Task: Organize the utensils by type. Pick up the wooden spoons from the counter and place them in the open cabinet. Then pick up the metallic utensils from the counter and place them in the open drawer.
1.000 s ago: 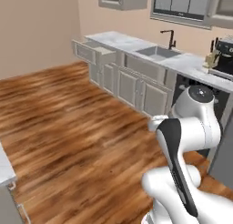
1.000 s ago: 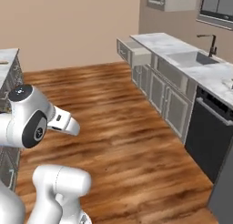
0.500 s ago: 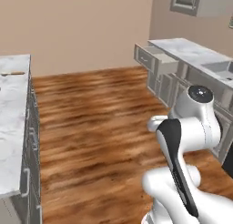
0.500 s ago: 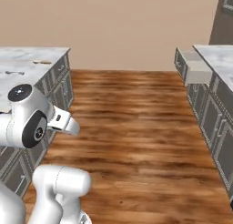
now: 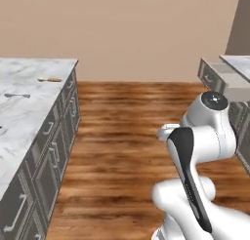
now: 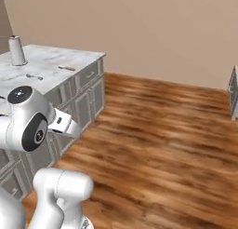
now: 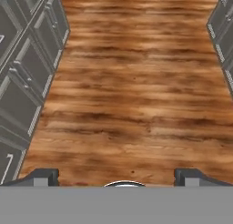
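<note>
The jaws stand wide apart with nothing between them, pointed down at the wooden floor between two runs of grey cabinet fronts. To the arm's left, on the white marble tabletop, the orange-brown wooden spoon lies near the far edge, with the small silver spoon nearer, well apart from it. A pale canister stands farther along that top. The open drawer juts out across the floor on the right.

Kitchen, domestic. White marble counter over grey panelled cabinet fronts; wood plank floor beside the counter; beige wall behind it; utensils atop.
</note>
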Robot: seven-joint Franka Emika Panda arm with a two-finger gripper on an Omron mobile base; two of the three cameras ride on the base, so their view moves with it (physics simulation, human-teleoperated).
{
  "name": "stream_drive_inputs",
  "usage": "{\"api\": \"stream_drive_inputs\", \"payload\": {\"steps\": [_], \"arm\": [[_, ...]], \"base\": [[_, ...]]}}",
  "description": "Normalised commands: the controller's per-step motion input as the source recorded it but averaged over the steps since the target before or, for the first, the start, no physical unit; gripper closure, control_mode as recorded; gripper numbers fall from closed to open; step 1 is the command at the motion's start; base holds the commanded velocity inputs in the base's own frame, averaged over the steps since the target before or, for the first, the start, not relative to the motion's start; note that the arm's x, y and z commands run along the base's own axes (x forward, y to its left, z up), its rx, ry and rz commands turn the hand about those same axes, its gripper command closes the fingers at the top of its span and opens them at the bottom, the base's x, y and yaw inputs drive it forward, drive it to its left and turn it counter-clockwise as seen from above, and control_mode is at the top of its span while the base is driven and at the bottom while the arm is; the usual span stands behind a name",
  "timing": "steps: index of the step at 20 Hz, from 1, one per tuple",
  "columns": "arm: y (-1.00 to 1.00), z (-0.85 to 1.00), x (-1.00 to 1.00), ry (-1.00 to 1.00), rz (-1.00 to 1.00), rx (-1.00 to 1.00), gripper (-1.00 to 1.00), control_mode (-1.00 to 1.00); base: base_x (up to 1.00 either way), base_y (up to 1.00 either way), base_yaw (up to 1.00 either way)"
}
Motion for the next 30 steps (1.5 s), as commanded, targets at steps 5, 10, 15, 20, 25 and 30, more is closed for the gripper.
{"api": "stream_drive_inputs", "payload": {"steps": [5, 10, 15, 20, 25, 30], "arm": [[0.00, 0.00, 0.00, 0.00, 0.00, 0.00, -1.00, 1.00], [0.00, 0.00, 0.00, 0.00, 0.00, 0.00, -1.00, 1.00], [0.00, 0.00, 0.00, 0.00, 0.00, 0.00, -1.00, 1.00], [0.00, 0.00, 0.00, 0.00, 0.00, 0.00, -1.00, 1.00], [0.00, 0.00, 0.00, 0.00, 0.00, 0.00, -1.00, 1.00], [0.00, 0.00, 0.00, 0.00, 0.00, 0.00, -1.00, 1.00]], "base": [[0.99, -0.67, 0.55], [1.00, -0.66, 0.55], [0.96, -0.67, 0.55], [0.86, -0.66, 0.55], [0.77, -0.66, 0.52], [0.68, -0.64, 0.50]]}}
